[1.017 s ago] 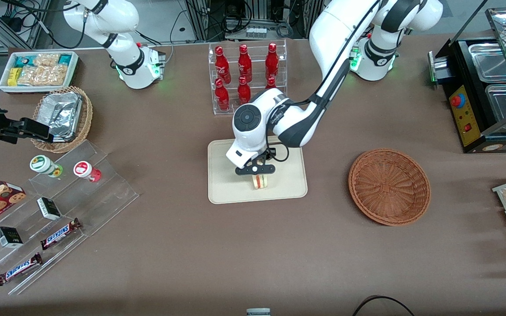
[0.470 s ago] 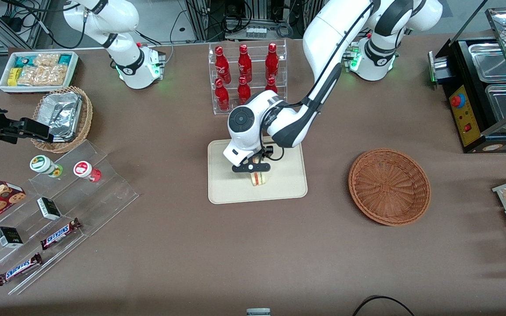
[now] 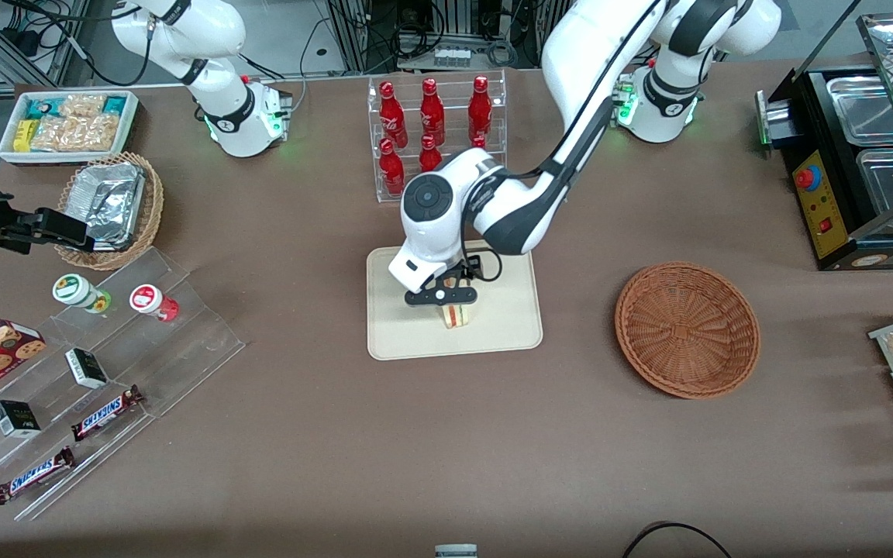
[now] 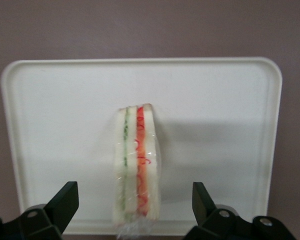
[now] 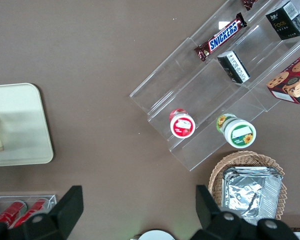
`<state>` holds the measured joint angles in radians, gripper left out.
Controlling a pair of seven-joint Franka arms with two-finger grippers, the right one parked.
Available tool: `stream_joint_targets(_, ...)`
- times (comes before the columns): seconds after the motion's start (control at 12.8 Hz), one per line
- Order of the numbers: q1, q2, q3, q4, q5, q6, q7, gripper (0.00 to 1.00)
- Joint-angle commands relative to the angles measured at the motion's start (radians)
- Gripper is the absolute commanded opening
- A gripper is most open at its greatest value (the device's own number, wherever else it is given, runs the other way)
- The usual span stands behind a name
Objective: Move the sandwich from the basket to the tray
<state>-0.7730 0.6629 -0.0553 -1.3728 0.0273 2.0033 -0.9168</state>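
Your small triangular sandwich (image 4: pixel 136 167) of pale white bread, with a green and a red filling stripe, stands upright on its edge in clear wrap on the flat cream-beige rectangular tray (image 3: pixel 508 329), slightly toward six o'clock of the tray's middle. The left arm's gripper (image 3: pixel 450 304) hangs directly above it with its black fingers (image 4: pixel 65 202) spread wide apart, one on each side of the sandwich and touching neither face. The round reddish-brown woven wicker basket (image 3: pixel 687 329) sits well apart at three o'clock from the tray, with nothing in it. Judging from this, the placing looks done; only lifting the arm clear appears to remain.
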Motion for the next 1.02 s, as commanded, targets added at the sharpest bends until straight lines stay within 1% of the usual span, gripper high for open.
stream_joint_targets(0.0,0.084,-0.181,0.003,-0.034,-0.01,-0.159,-0.031,1.0)
stream_joint_targets(0.23,0.177,-0.323,0.003,-0.054,-0.021,-0.328,0.002,1.0)
stream_joint_targets(0.55,0.349,-0.5,0.003,-0.178,-0.02,-0.412,0.269,1.0)
stream_joint_targets(0.78,0.486,-0.589,0.005,-0.273,-0.018,-0.422,0.479,1.0)
stream_joint_targets(0.94,0.582,-0.621,0.005,-0.292,-0.018,-0.428,0.628,1.0)
